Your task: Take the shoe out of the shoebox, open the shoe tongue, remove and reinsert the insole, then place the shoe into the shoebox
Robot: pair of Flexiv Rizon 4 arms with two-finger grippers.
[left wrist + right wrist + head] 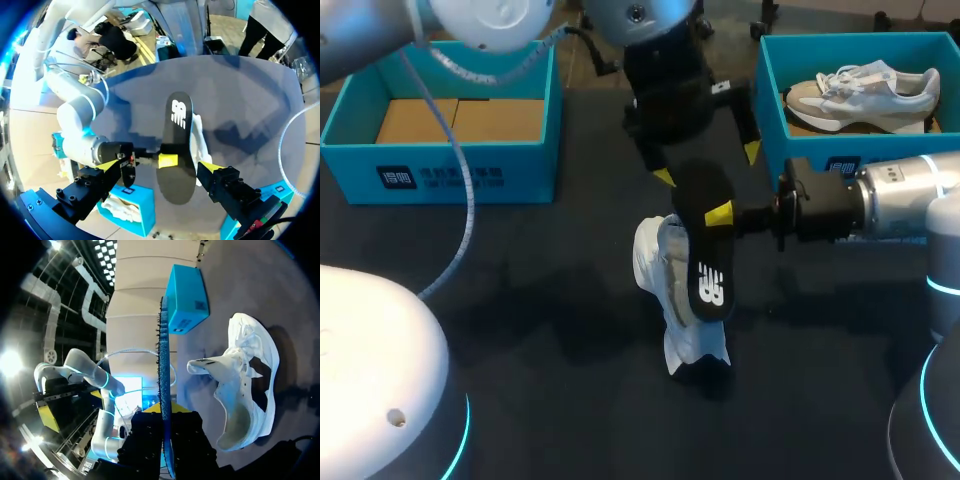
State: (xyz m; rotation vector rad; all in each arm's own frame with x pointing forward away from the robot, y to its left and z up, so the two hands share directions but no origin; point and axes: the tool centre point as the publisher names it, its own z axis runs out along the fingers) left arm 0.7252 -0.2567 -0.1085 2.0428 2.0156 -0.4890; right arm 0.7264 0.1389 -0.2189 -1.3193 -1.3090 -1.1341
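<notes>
A black insole with a white logo hangs over the table, with my right gripper shut on it near one end. In the right wrist view the insole stands edge-on between that gripper's fingers. The white shoe lies on the dark table just under and behind the insole, its tongue pulled open. My left gripper hangs open just above the insole's far end, touching nothing. In the left wrist view its fingers stand on either side of the insole.
A teal shoebox with a cardboard floor stands at the back left. A second teal box at the back right holds another pale shoe. My right arm lies across the table's right side.
</notes>
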